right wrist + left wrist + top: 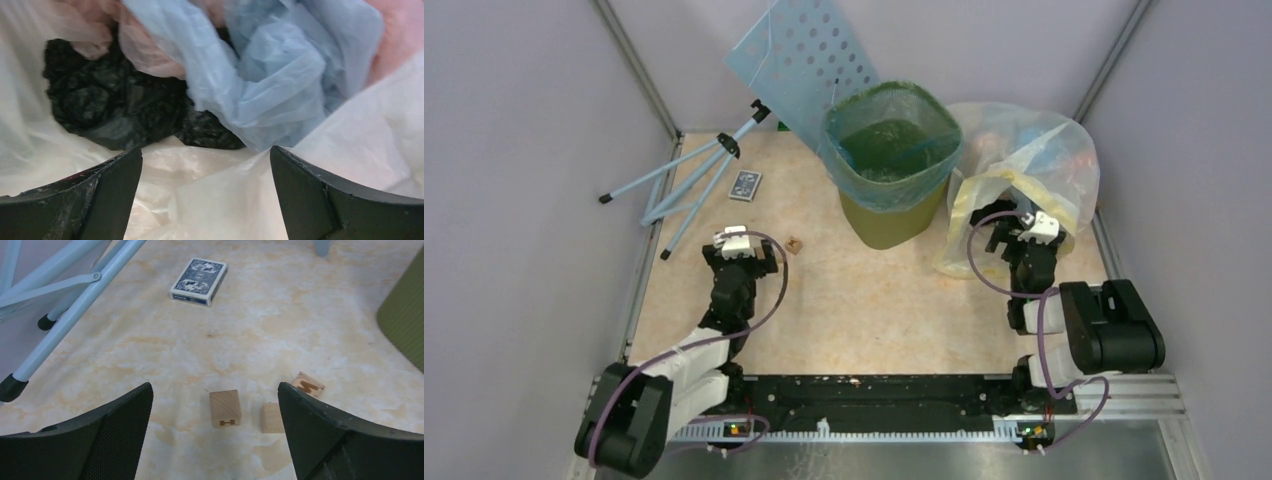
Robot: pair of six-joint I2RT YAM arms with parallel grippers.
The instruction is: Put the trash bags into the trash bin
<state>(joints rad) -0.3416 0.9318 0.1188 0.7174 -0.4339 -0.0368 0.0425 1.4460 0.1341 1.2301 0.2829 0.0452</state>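
Note:
The olive-green trash bin stands upright at the back middle; its side shows in the left wrist view. A thin light-blue trash bag lines it and is folded over the rim. My left gripper is open and empty, left of the bin, low over small wooden blocks; its jaws stand wide apart. My right gripper is open at the mouth of the large clear yellowish bag, right of the bin. Its jaws hover over whitish plastic, holding nothing.
Inside the clear bag lie crumpled light-blue, black and pink plastic. A light-blue tripod lies at the left wall, a card deck beside it. A perforated light-blue panel leans behind the bin.

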